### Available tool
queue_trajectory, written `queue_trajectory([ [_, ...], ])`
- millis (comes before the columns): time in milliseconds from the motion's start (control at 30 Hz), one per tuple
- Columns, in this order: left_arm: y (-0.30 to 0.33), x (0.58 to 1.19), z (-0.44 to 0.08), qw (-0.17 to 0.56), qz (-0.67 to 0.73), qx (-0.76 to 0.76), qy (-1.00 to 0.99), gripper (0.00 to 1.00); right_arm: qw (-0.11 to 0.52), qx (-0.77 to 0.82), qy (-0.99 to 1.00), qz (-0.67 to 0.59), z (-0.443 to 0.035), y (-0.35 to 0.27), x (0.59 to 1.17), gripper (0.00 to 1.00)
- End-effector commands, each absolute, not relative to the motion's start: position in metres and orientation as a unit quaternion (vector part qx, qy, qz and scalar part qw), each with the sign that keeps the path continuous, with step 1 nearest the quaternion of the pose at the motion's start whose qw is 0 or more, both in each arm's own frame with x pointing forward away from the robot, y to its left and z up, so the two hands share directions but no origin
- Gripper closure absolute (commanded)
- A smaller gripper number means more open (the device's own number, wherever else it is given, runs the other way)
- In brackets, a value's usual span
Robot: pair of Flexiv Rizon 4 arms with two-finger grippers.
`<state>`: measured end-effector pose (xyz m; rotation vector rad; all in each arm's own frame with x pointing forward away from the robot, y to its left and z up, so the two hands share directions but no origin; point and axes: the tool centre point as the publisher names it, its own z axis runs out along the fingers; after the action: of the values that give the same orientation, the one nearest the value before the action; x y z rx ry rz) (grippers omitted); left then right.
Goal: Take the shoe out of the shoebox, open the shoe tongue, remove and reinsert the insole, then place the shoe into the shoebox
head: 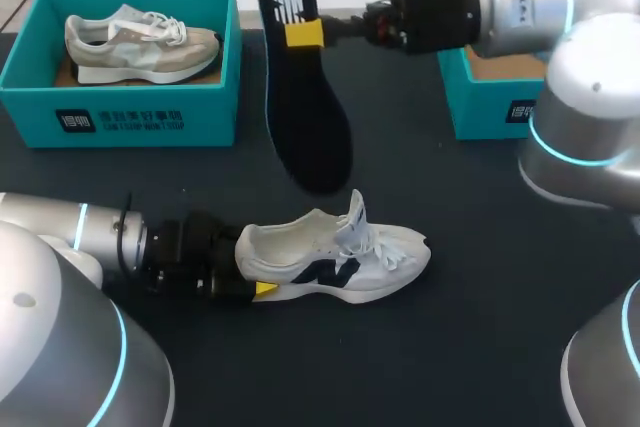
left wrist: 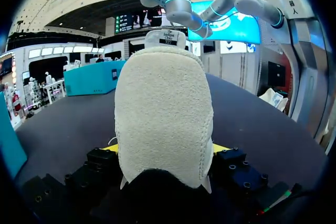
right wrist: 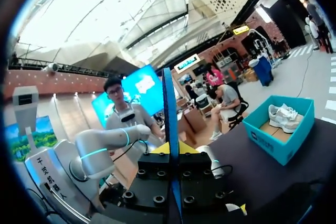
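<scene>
Right gripper (head: 305, 33) is pinching the insole (head: 305, 117), its long axis running toward the shoe (head: 340, 257); left gripper (head: 262, 289) is clamping the heel.

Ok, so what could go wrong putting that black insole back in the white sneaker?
The right gripper pinches the long black insole only near its upper end, so the hanging tip may swing or buckle at the opening. The left gripper grips the white sneaker just at the heel; pushing could pivot its toe. The laces may snag the tip.
</scene>
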<state>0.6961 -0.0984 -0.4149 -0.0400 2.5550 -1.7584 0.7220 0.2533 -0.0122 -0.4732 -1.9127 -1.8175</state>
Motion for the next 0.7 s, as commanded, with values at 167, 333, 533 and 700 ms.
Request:
queue_trajectory([
  [167, -0.098, 0.695, -0.416, 0.020, -0.566, -0.013, 0.824, 1.00, 0.180, -0.233, -0.713, -0.636, -0.010, 0.237, 0.701, 1.00],
  [333, -0.098, 0.695, -0.416, 0.020, -0.566, -0.013, 0.824, 1.00, 0.180, -0.233, -0.713, -0.636, -0.010, 0.237, 0.701, 1.00],
  [533, -0.098, 0.695, -0.416, 0.020, -0.566, -0.013, 0.824, 1.00, 0.189, -0.236, -0.705, -0.641, 0.000, 0.222, 0.700, 1.00],
  [700, -0.098, 0.695, -0.416, 0.020, -0.566, -0.013, 0.824, 1.00, 0.241, -0.256, -0.691, -0.632, 0.018, 0.201, 0.689, 1.00],
])
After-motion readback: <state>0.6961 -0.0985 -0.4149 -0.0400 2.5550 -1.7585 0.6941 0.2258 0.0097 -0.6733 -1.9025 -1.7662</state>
